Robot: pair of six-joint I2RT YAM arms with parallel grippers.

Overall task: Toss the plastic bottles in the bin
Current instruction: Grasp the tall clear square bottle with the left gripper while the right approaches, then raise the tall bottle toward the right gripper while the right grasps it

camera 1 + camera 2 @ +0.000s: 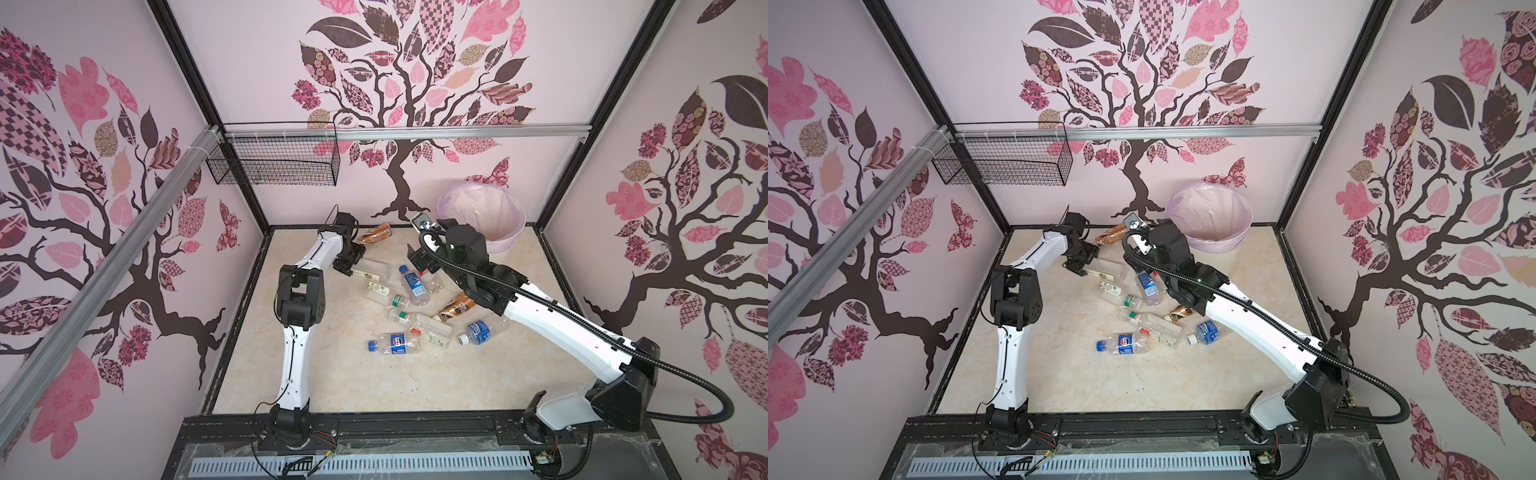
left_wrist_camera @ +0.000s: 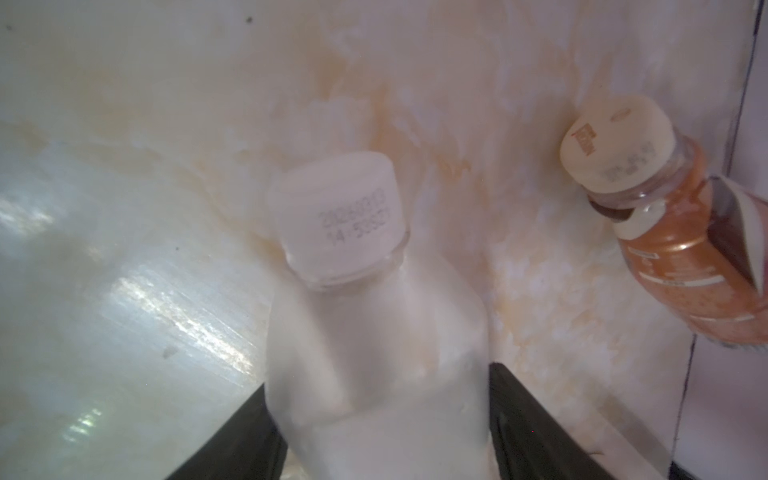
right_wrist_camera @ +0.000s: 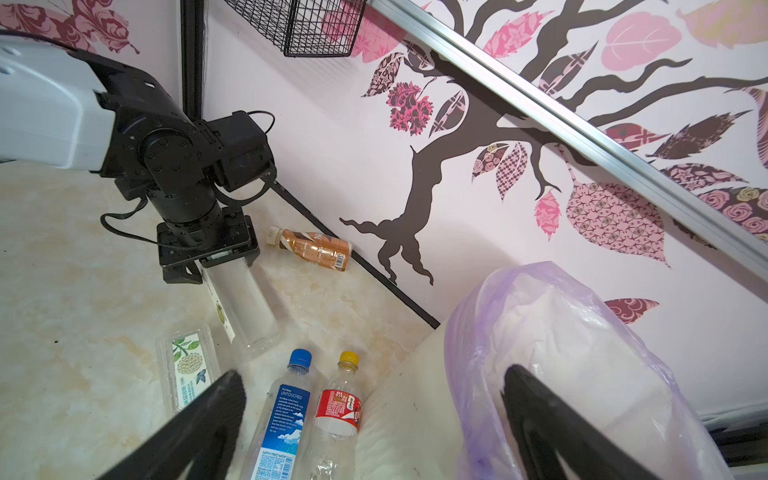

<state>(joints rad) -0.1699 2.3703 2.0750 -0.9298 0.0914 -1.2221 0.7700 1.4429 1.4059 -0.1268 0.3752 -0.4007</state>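
In both top views, plastic bottles (image 1: 411, 286) (image 1: 1148, 286) scattered mid table (image 1: 332, 374), bin (image 1: 503, 245) (image 1: 1217, 245) at far right corner, left wrist view, left gripper (image 2: 378, 376) squeezing clear bottle (image 2: 374, 324), right wrist view, right gripper (image 3: 374, 372) wide apart beside bin

Your cream marbled tabletop (image 1: 332, 382) carries the ribbed bin (image 1: 509, 243) at its far right corner. A brown-orange bottle (image 1: 375, 233) lies along the back wall, a clear white-capped bottle (image 2: 365, 316) near it. Other bottles lie scattered mid-table, a Pepsi bottle (image 1: 395, 344) nearest you.
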